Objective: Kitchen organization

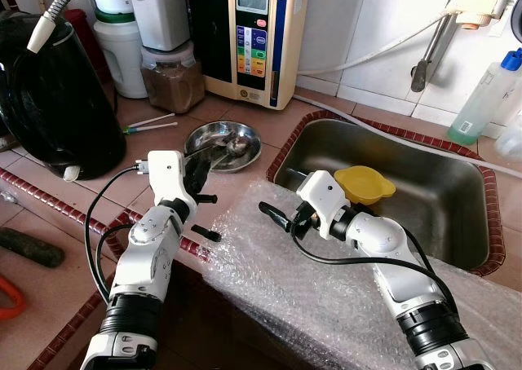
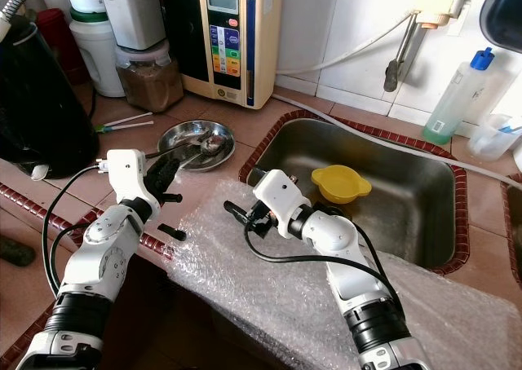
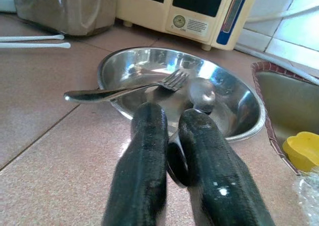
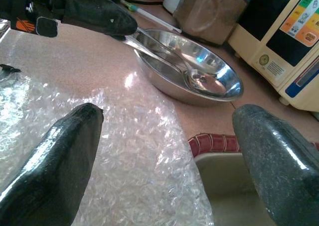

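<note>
The left gripper (image 3: 172, 151), fingers closed on the spoon's handle, sits just short of the steel bowl (image 3: 239, 111), fork (image 3: 124, 89) handle pointing toward it; right gripper (image 4: 164, 151) spread wide, farther off.

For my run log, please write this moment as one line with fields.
left gripper: shut on spoon handle, at steel bowl rim | right gripper: open, over bubble wrap | bowl: fork, spoon | sink: yellow cup

A cream water ionizer (image 1: 256, 36) stands against the white tiled wall at twelve o'clock — a lidded jar of brown powder (image 1: 172, 77) just beside it, toward eleven. At nine o'clock sits a black kettle (image 1: 50, 101). A clear spray bottle (image 1: 483, 99) with a blue cap stands at two o'clock — behind the sink.
</note>
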Motion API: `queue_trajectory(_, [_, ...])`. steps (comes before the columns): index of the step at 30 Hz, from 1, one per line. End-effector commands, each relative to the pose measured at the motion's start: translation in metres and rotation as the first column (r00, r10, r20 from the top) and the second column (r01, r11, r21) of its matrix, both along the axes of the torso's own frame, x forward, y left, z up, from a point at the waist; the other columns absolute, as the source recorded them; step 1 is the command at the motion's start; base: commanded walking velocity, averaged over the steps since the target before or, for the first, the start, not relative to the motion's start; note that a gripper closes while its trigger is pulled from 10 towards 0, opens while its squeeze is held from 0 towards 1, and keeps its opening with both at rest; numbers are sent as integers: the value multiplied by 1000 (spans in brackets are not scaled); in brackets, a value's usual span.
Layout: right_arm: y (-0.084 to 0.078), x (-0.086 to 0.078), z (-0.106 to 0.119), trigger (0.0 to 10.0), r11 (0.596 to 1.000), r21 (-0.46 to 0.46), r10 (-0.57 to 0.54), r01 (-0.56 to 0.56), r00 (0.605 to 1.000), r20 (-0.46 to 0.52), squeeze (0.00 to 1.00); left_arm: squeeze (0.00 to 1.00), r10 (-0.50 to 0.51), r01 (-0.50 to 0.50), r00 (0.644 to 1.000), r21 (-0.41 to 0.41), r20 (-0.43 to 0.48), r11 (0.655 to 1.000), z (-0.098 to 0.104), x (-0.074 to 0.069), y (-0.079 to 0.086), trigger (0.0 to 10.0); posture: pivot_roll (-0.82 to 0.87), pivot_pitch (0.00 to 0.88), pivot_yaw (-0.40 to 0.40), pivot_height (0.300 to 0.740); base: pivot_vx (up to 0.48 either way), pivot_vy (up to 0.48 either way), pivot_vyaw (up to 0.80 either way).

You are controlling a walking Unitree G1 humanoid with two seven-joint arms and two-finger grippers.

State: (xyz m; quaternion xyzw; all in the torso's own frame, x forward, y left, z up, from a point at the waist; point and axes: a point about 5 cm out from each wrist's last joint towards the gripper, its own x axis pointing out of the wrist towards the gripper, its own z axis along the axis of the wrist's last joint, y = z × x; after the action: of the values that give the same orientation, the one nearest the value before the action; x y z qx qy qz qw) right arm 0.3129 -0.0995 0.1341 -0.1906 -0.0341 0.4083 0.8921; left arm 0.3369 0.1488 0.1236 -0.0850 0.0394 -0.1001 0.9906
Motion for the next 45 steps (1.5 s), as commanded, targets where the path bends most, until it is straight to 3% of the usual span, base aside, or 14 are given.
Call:
queue_trajectory(1, [-1,3,3,10000,1000,-6,-6,6,1000,13,0,0,3,-3,1000,-7,21,1000,10,3,-1,0,78,0,14,740,0,0,0])
queue_trajectory(10, [-3,6,5,10000,1000,-8,-11,11,1000,17,0,0,29,-29,998,-5,57,1000,25,4,-2,0,80,0,9,740,0,0,0])
queue_trajectory(16, [-3,5,3,10000,1000,-10,-11,11,1000,15,0,0,-3,9,994,-53,106,999,38,1,-7,0,82,0,7,740,0,0,0])
queue_trajectory(22, [-3,8,5,10000,1000,0,-28,28,999,26,0,0,-78,100,981,-119,176,988,44,-4,-17,0,82,0,6,740,0,0,0])
queue_trajectory(27, [-13,19,12,10000,989,22,-149,147,985,82,0,0,-189,236,953,-188,236,953,54,-11,-31,0,83,0,6,740,0,0,0])
queue_trajectory(31, [-21,27,20,10000,968,107,-236,227,969,73,0,0,-209,264,945,-210,251,941,58,-12,-34,0,84,0,7,740,0,0,0])
queue_trajectory(32, [-24,30,24,10000,949,179,-271,261,962,31,0,0,-227,288,941,-239,253,927,58,-13,-37,0,83,0,7,740,0,0,0])
queue_trajectory(33, [-24,30,24,10000,949,179,-271,261,962,31,0,0,-227,288,941,-239,253,927,58,-13,-37,0,83,0,7,740,0,0,0])
queue_trajectory(37, [-25,34,27,10000,885,350,-293,306,952,-92,0,0,-327,389,909,-244,260,888,58,-19,-50,0,87,0,7,740,0,0,0])
queue_trajectory(42, [-21,35,32,10000,882,367,-289,296,954,-73,0,0,-369,427,889,-203,272,881,60,-19,-60,0,84,0,10,740,0,0,0])
queue_trajectory(45, [-22,38,36,10000,830,458,-279,318,948,-152,0,0,-388,446,881,-202,270,872,60,-19,-64,0,85,0,10,740,0,0,0])
